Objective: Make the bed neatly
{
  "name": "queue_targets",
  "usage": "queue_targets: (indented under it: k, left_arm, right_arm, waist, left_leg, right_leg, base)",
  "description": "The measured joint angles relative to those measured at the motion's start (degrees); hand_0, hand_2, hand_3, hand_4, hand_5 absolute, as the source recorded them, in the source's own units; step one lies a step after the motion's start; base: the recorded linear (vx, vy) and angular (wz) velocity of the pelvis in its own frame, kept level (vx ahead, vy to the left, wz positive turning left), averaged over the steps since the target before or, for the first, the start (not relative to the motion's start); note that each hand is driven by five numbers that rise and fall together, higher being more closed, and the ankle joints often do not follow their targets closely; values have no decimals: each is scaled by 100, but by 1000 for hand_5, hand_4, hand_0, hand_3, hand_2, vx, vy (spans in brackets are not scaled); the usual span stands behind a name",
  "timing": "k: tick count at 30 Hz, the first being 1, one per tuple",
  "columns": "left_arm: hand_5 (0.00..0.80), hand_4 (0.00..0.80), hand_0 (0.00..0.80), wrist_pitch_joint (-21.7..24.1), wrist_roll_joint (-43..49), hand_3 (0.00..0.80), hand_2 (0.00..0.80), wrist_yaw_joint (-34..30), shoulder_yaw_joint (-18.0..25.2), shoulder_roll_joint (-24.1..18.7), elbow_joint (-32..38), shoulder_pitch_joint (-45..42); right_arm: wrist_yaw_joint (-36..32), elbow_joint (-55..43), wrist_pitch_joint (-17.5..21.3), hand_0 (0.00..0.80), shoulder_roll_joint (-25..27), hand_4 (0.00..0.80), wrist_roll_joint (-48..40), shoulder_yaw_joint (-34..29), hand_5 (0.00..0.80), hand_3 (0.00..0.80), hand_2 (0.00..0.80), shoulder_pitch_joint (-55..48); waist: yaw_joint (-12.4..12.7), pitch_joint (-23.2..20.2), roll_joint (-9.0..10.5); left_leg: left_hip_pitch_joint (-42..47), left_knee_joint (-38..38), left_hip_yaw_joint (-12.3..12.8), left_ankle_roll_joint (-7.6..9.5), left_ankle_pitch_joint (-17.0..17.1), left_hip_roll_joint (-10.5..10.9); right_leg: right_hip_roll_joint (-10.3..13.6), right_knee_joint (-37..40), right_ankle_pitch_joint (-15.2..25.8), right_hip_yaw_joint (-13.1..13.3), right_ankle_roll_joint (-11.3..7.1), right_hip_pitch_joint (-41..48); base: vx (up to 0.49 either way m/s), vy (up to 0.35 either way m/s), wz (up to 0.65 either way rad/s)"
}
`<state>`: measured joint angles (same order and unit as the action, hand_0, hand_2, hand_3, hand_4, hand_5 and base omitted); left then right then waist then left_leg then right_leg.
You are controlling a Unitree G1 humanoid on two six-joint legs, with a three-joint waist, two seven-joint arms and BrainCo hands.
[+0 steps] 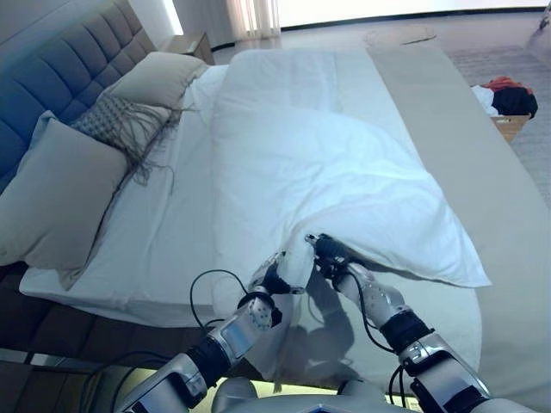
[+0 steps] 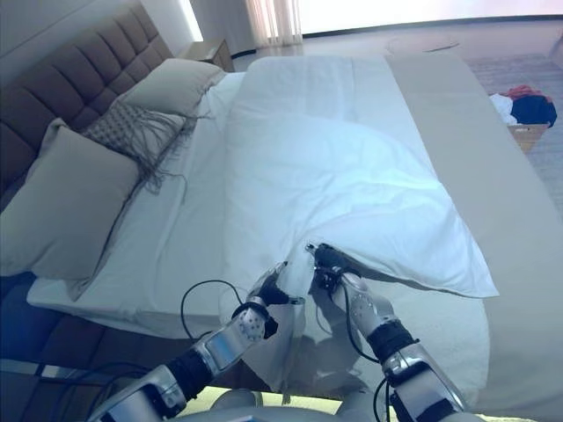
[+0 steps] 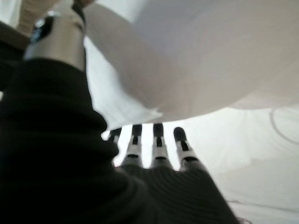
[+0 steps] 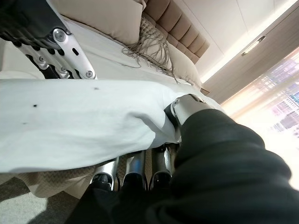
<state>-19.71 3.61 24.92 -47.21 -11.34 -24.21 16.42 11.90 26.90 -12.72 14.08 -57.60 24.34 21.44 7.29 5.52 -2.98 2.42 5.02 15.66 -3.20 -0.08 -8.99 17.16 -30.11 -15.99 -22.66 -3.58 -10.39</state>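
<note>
From the left eye view, you have both hands at the near edge of the white duvet (image 1: 344,172), which lies bunched and slanted across the bed (image 1: 508,249), its near corner folded back on itself. Your left hand (image 1: 274,277) is open at the hem; your right hand (image 1: 331,252) is curled into the fold just beside it. With the two hands this close together, pulling now will likely drag only a narrow strip and deepen the crease.

The right eye view shows the same grip, plus the grey pillow (image 2: 66,207) and the fringed cushion (image 2: 132,132) at the headboard (image 2: 62,79). A hard tug toward the head could sweep cloth over them.

In the left wrist view, your fingers (image 3: 159,140) point up toward the cloth with their tips showing, and the thumb (image 3: 58,32) rises on the other side of a fold. The hold looks shallow, so the hem may slip out once it takes weight.

In the right wrist view, your fingers (image 4: 135,168) sit under the duvet edge with the thumb (image 4: 187,109) pressing down on top, clamping the cloth. Your left hand shows just beyond.
</note>
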Motion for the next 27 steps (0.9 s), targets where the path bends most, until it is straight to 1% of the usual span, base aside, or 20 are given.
queue_targets:
  k: [4,7,12,14,18,21,22,24,25,27]
  left_arm:
    - [0,0,0,8,2,0,0,59,0,16,-59,-4]
    - [0,0,0,28,-2,0,0,216,-1,30,-205,-27]
    - [0,0,0,32,-82,0,0,381,9,20,-293,-62]
    - [0,0,0,34,-146,0,0,389,10,23,-293,-65]
    - [0,0,0,51,-269,0,0,366,23,26,-369,-75]
    - [0,0,0,38,-291,0,0,158,27,20,-383,-81]
    - [185,185,185,32,-335,185,185,38,47,31,-382,-81]
    - [744,744,744,19,-340,744,744,-174,55,56,-382,-81]
    - [800,800,800,15,-339,800,800,-270,66,63,-382,-80]
    - [800,800,800,14,-339,800,800,-370,117,87,-381,-78]
  right_arm:
    - [1,-46,3,800,-5,800,86,12,800,800,800,33]
    - [19,-96,3,800,-18,800,185,17,800,800,800,34]
    - [120,-96,5,800,-70,800,184,128,800,800,800,88]
    - [123,-96,8,800,-111,800,184,128,800,800,800,94]
    - [176,-96,9,800,-252,800,184,148,800,800,800,101]
    - [254,-96,11,800,-261,800,184,240,800,800,800,103]
    - [295,-96,10,800,-265,800,183,241,800,800,800,116]
    - [335,-96,9,800,-268,800,184,242,800,800,800,122]
    - [347,-96,6,800,-268,800,184,242,800,800,800,122]
    - [353,-96,-1,800,-264,800,184,245,800,800,800,122]
  waist:
    - [10,48,45]
    - [17,77,67]
    - [93,173,67]
    - [161,173,67]
    - [180,172,69]
    - [202,169,71]
    - [206,168,71]
    - [210,167,72]
    - [209,165,73]
    - [197,160,70]
  left_leg:
    - [1,20,-5,0,0,-5]
    - [32,25,-9,-1,0,-7]
    - [197,33,-10,-1,1,-25]
    - [199,39,-10,-1,1,-28]
    - [245,41,-13,-1,1,-40]
    - [304,44,-13,-1,1,-43]
    - [300,42,-12,-1,1,-41]
    - [294,37,-10,-1,1,-35]
    - [295,38,-10,-1,1,-26]
    - [296,38,-8,-1,1,1]
  right_leg:
    - [0,15,-7,-26,15,29]
    - [2,52,-7,-64,16,104]
    - [-1,130,-7,-154,14,337]
    - [-1,134,-7,-170,14,352]
    - [8,175,-8,-297,13,504]
    - [19,197,-11,-361,6,626]
    - [28,191,-14,-377,2,630]
    - [41,174,-14,-397,2,629]
    - [57,155,-16,-398,-2,625]
    - [90,128,-24,-399,-14,618]
  base:
    - [0,0,0]
    - [23,15,2]
    - [50,33,2]
    - [47,28,6]
    - [46,24,12]
    - [37,33,11]
    - [32,27,12]
    - [27,11,7]
    - [20,-8,5]
    - [7,-9,2]
